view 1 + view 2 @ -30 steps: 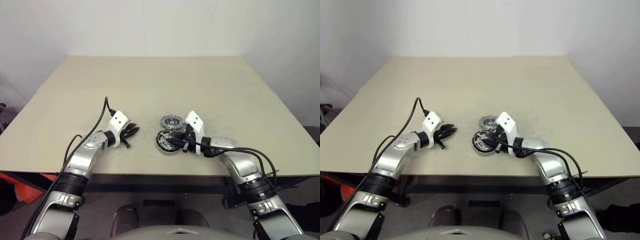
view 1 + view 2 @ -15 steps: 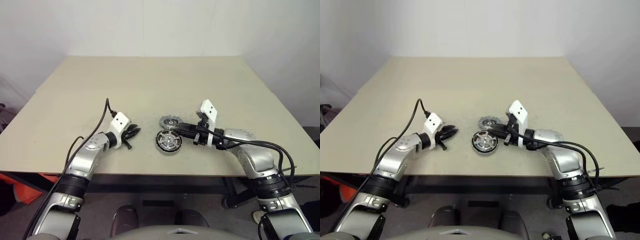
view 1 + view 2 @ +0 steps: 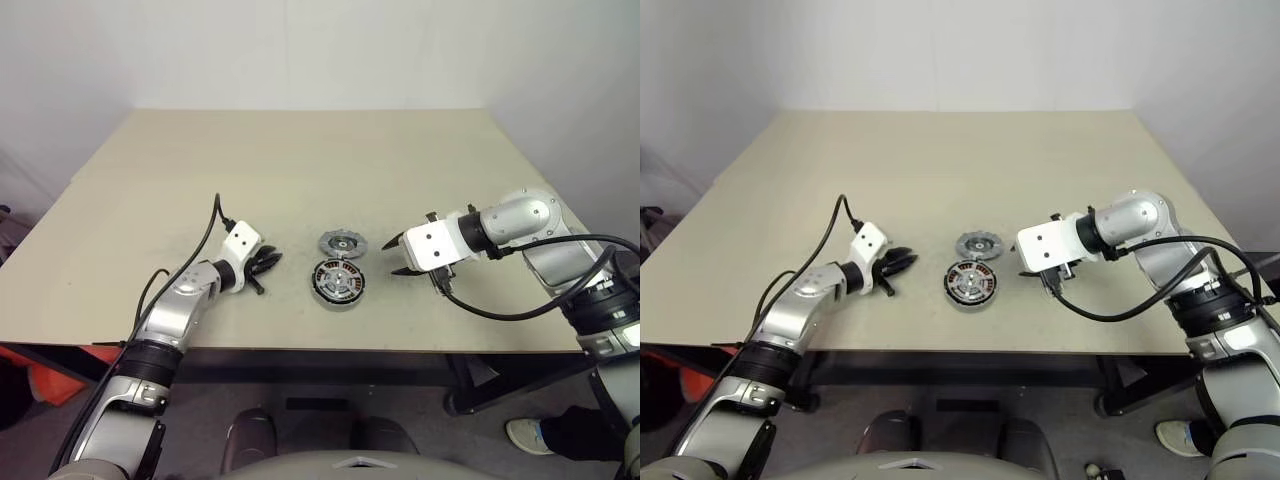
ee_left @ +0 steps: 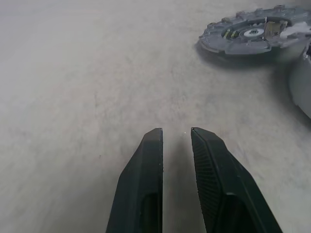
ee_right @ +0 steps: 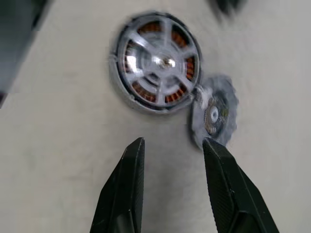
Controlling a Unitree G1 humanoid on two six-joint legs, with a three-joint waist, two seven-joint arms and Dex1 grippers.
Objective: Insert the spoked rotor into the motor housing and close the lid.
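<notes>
The motor housing [image 3: 339, 282] sits on the beige table [image 3: 300, 170], close to its near edge and about midway between the two arms. The spoked rotor [image 5: 158, 62] lies inside it, its silver spokes crossing the ring of copper-brown windings (the right wrist view looks straight down on this). The lid [image 3: 342, 243] lies flat on the table just beyond the housing, on the far side, its notched edge very close to the housing's rim; the housing is not yet covered.

The right gripper [image 3: 396, 257] hangs above the table to the right of both parts, clear of them, its fingers [image 5: 127, 184] parted with nothing between them. The left gripper [image 3: 268, 262] rests low over the table to the left of the housing, well apart from it, its two fingers [image 4: 146, 194] drawn near each other with a narrow gap and holding nothing.
</notes>
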